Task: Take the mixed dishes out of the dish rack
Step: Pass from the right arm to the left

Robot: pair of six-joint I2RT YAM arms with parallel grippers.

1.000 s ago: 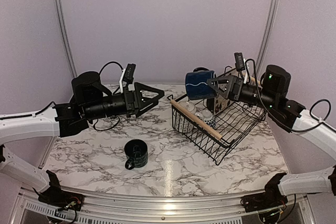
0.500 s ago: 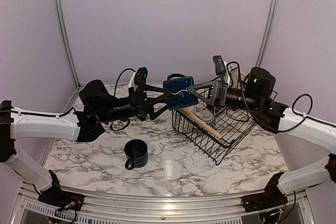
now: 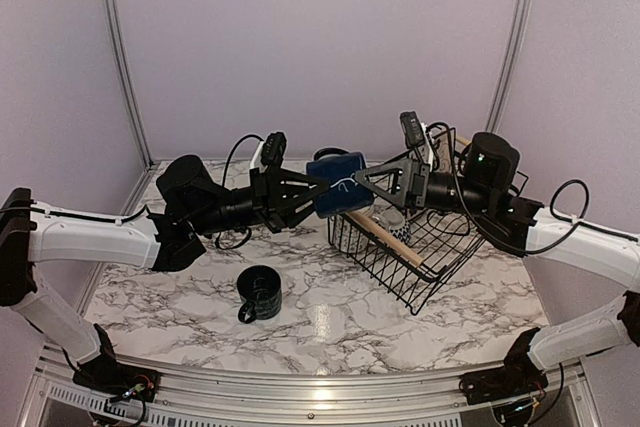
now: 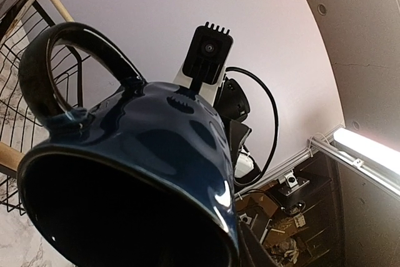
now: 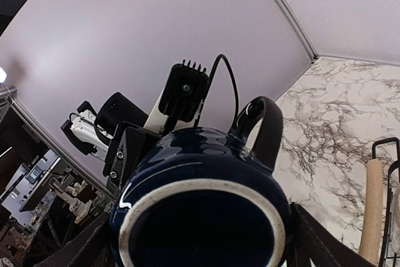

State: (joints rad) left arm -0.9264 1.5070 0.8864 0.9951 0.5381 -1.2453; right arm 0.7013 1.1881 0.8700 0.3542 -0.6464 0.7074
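A dark blue mug hangs in mid-air left of the dish rack, between both arms. My right gripper is shut on its body, a finger on either side, with the base toward that camera. My left gripper has narrowed onto the mug's open rim. One finger lies against the outside wall and the other is hidden. A second dark mug lies on the marble. Inside the rack I see a pale mug and a patterned plate.
The rack's near wooden handle runs diagonally just under the held mug, and it also shows in the right wrist view. Rack wires fill the left edge of the left wrist view. Metal corner posts frame the back.
The right arm carried the blue mug left, out over the rack's edge. The left arm swung right to meet it, and its jaws have closed in around the rim.
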